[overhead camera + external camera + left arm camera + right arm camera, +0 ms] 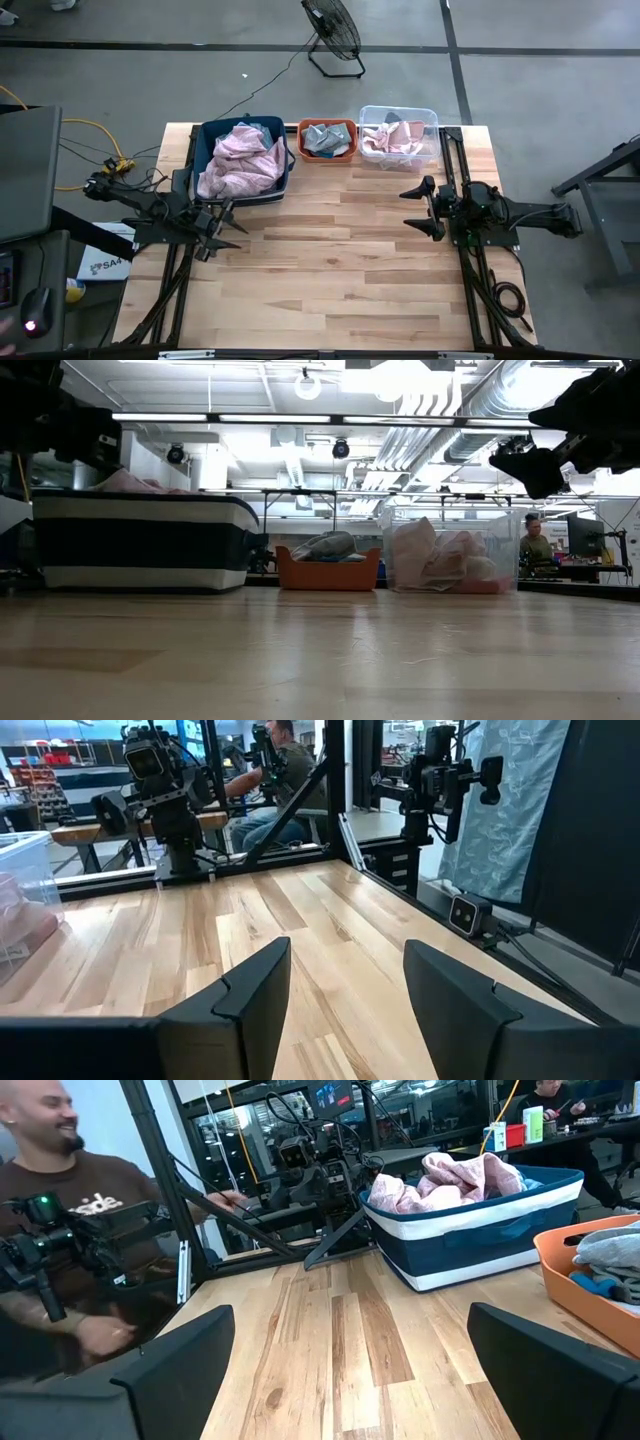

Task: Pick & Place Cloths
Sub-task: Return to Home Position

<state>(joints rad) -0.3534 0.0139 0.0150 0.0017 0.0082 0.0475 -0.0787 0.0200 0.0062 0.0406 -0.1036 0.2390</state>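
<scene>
You have the large pale pink cloth [240, 160] heaped and crumpled in the navy-and-white bin [204, 140], filling most of it and rising above its rim. Your grey-green pieces [325, 141] lie bunched in the small orange bin [327, 124] just beside it. The coral pink and white cloths [392, 140] sit crumpled together in the clear bin [398, 111] next along.

The high view looks straight down on the whole table [330, 290]. The low view sits at tabletop height, facing the orange bin [327, 573] at the far edge. The wrist views look level across the table toward each other; the right one also shows that bin.
</scene>
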